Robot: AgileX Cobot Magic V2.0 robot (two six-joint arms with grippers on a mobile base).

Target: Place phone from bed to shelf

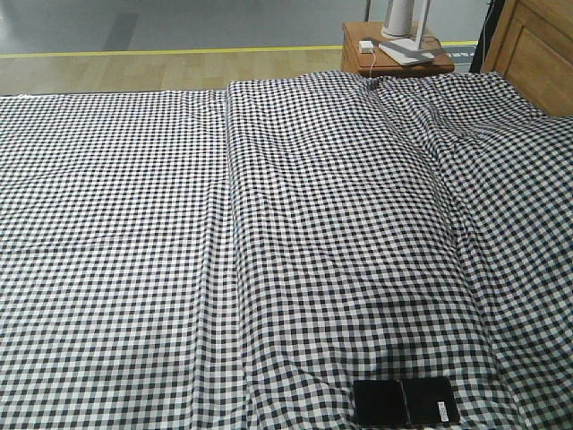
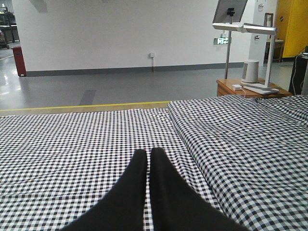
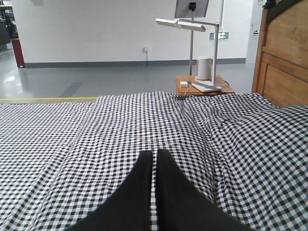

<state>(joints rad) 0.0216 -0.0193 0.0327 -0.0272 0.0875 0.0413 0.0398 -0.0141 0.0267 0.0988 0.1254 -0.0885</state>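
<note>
Phone (image 1: 405, 401) lies flat on the checked bed (image 1: 269, 224), bottom right of centre in the front view, its long axis across the frame. Neither wrist view shows it. The right gripper (image 3: 155, 154) is probably nearer than the left gripper (image 2: 148, 153); both have their jaws together and empty.

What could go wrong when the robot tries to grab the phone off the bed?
1. The phone lies flat and glossy on the soft bed, so the grip might slip or catch the checked cloth too.
2. It sits at the very bottom edge of the front view, and neither wrist view shows it, so aiming may be hard.
3. The left gripper and right gripper are both shut; they'd need opening first.
</note>
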